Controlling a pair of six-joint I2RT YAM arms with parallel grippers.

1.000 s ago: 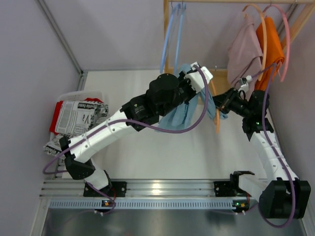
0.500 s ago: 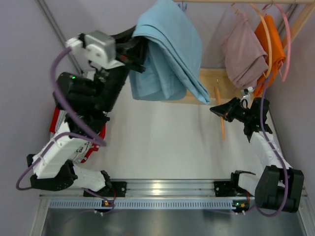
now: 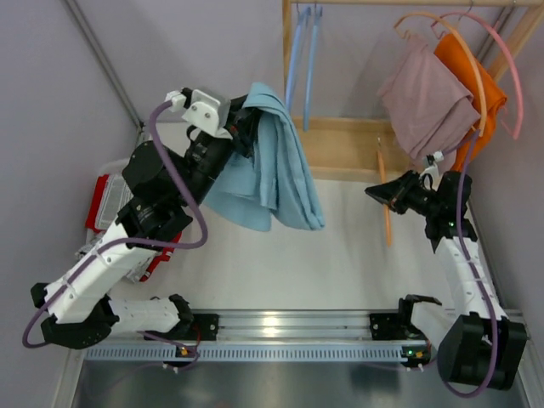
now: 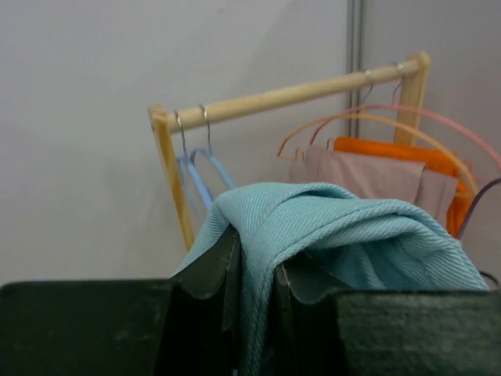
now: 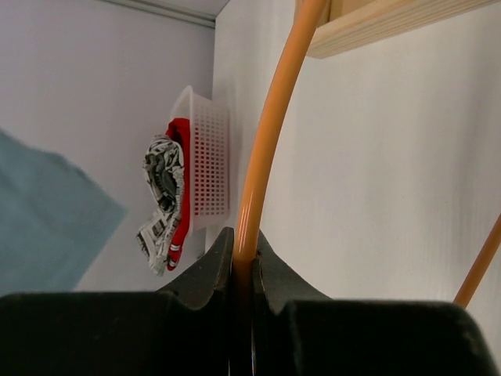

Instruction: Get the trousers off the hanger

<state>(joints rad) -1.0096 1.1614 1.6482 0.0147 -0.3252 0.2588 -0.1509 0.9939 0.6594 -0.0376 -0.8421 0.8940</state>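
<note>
The light blue trousers [image 3: 274,174] hang in a bunch from my left gripper [image 3: 244,127], raised above the table's left half. In the left wrist view that gripper [image 4: 254,262] is shut on a fold of the light blue trousers [image 4: 352,235]. My right gripper [image 3: 376,194] is shut on the bare orange hanger [image 3: 385,212], held low at the right. The right wrist view shows the hanger's rod [image 5: 274,117] pinched between the fingers of my right gripper [image 5: 244,251]. Dusty mauve trousers [image 3: 425,98] and orange trousers [image 3: 480,93] hang on hangers on the rail.
A white basket [image 5: 207,157] at the far left holds red trousers [image 3: 99,202] and white, black-printed trousers [image 5: 160,196]; my left arm covers most of it from above. Two bare blue hangers [image 3: 299,59] hang on the wooden rail [image 4: 290,94]. The rack's wooden base [image 3: 340,149] lies behind.
My left gripper pulled the light blue trousers up off the orange hanger, swung them left, then came lower. The right gripper kept hold of the hanger and shifted slightly right.
</note>
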